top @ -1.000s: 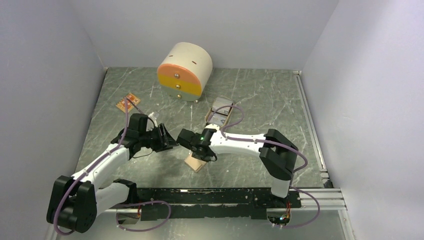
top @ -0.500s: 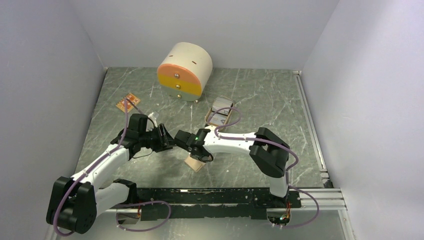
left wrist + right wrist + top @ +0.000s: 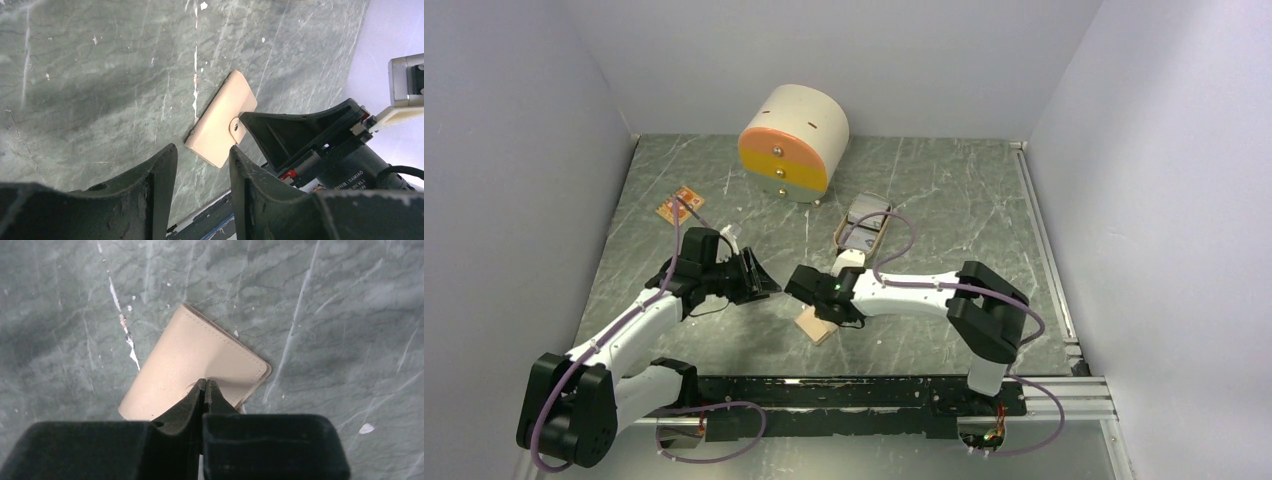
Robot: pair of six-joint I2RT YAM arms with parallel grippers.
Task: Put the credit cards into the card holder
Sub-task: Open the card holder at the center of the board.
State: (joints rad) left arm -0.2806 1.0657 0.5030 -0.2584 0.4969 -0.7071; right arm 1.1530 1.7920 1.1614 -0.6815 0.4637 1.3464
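Observation:
The tan card holder lies folded shut on the green table near the front middle. It also shows in the right wrist view and the left wrist view, with its snap tab on top. My right gripper is shut, its tips resting on the holder at the tab; I cannot tell whether the tab is pinched. My left gripper is open and empty, hovering just left of the holder. Grey-silver credit cards lie in the beige tray.
The beige oval tray sits behind the right arm. A round cream drawer box with an orange-yellow front stands at the back. A small orange flat piece lies at the back left. A black rail runs along the front edge.
My right gripper shifted left toward the left gripper, then back a little right, and its elbow swung right. The card holder and the left arm stayed put.

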